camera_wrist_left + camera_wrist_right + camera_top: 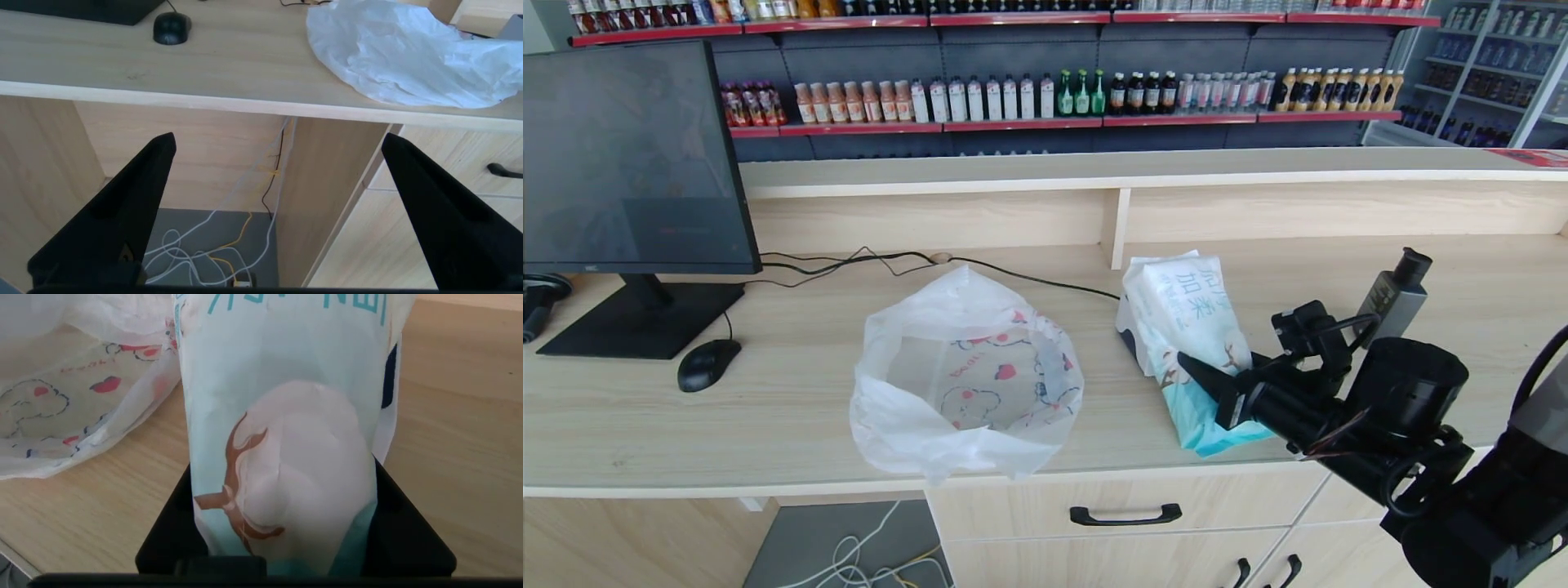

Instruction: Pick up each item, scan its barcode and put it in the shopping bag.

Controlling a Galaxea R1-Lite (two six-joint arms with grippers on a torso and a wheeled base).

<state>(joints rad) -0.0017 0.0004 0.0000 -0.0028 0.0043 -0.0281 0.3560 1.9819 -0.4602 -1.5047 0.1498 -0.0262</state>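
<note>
Monitor stood at the far left of the tabletop, with a black mouse just beside its base. Left tool hung lower than the tabletop's front edge, its fingers spread wide with nothing between them, facing the opening underneath where loose cables lay on the floor. White bag, printed with red hearts, sat open-mouthed near the middle, at the front edge. Right of it, and apart from it, the pack of tissues lay on the tabletop. Right tool gripped the pack's near end, a finger on each side. Beyond that arm, a grey item with a dark top stood upright
</note>
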